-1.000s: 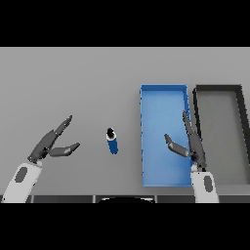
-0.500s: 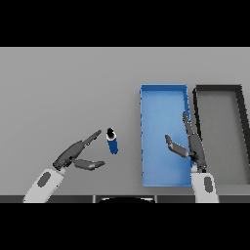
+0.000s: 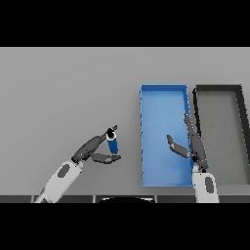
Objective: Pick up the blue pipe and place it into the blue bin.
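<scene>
The left hand (image 3: pixel 93 150) reaches in from the lower left on its white and grey arm, with its dark fingers stretched toward the top of the short blue pipe (image 3: pixel 113 143) and its thumb lying low beside the pipe's near end. The hand brackets the pipe loosely; whether fingers or thumb actually touch it cannot be told, and no firm grip shows. The pipe, a small blue cylinder with a dark cap at its far end, lies on the grey tabletop (image 3: pixel 68 93), well to the left of the bins.

The right hand (image 3: pixel 191 146) hovers over the right edge of the shallow rectangular blue bin (image 3: pixel 144 141), fingers straight and spread, thumb pointing left over the bin's floor, holding nothing. Just beside the blue bin, on its right, stands a dark grey rectangular bin (image 3: pixel 241 117).
</scene>
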Tool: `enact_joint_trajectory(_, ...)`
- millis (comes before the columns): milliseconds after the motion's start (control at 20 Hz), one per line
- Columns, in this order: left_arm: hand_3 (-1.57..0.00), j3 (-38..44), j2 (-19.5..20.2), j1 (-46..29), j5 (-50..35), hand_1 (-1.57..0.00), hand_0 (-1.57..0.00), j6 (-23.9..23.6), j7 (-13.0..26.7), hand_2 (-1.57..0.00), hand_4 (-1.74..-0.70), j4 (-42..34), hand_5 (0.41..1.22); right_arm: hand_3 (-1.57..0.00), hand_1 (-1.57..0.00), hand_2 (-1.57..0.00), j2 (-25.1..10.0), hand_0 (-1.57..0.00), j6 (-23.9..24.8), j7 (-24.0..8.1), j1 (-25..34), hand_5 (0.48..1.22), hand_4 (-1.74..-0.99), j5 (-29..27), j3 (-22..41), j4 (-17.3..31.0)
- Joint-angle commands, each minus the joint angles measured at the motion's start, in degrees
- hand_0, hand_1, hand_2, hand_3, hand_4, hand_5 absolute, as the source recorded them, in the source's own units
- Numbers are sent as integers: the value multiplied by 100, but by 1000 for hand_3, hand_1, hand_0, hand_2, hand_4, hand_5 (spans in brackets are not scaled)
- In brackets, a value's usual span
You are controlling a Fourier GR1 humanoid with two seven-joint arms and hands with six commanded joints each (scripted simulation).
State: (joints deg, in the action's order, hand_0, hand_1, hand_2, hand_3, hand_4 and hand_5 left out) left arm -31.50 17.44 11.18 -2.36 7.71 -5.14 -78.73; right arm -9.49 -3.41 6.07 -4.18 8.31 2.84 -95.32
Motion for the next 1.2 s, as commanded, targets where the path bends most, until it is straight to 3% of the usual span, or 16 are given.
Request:
enact_joint_trajectory(0,1,-17,15,-5,106,1,1,-71,-40,1,-1076,28,435,1,1,1,29,1,25,18,-39,639,-1220,-22,-14,-6)
enact_joint_trajectory(100,1,-103,-185,129,279,1,1,-220,72,1,-1051,266,418,1,1,1,39,1,37,24,-70,645,-1221,34,28,-62)
enact_joint_trajectory(300,1,-49,-445,257,90,1,1,-82,-192,1,-1107,554,463,1,1,1,-76,1,19,25,-54,650,-1207,-2,-73,-28)
enact_joint_trajectory(400,-121,45,-648,285,-136,-41,1,-49,-256,-151,-1186,604,550,1,1,1,-96,1,15,84,-2,655,-1213,-8,-96,32)
enact_joint_trajectory(450,-276,50,-737,217,-197,-156,-10,-35,-374,-308,-1243,661,613,1,1,1,-68,1,16,62,21,655,-1217,3,-79,90)
enact_joint_trajectory(500,-535,75,-847,206,-303,-319,-125,-17,-376,-485,-1281,661,735,1,1,1,-29,1,39,73,23,656,-1220,42,-41,75)
enact_joint_trajectory(600,-908,113,-927,251,-317,-752,-602,-117,-352,-865,-1439,679,910,1,1,1,-65,1,12,83,14,657,-1219,-5,-66,0)
enact_joint_trajectory(750,-1194,8,-928,155,-341,-1151,-1075,-122,-327,-1210,-1580,541,1062,1,1,1,-22,1,2,100,-44,660,-1233,-11,-49,44)
enact_joint_trajectory(900,-1378,-85,-921,177,-156,-1356,-1317,-252,-398,-1386,-1513,441,1139,1,1,1,-41,1,-25,-16,45,646,-1222,-63,-73,49)
enact_joint_trajectory(1050,-1472,-51,-980,99,-88,-1461,-1441,-284,-644,-1476,-1484,280,1179,1,1,1,-27,1,-25,-123,124,631,-1217,-96,-87,80)
enact_joint_trajectory(1150,-1508,-24,-1072,153,-57,-1501,-1488,-354,-688,-1510,-1474,58,1194,1,1,1,1,1,-71,-3,14,630,-1225,-122,-54,23)
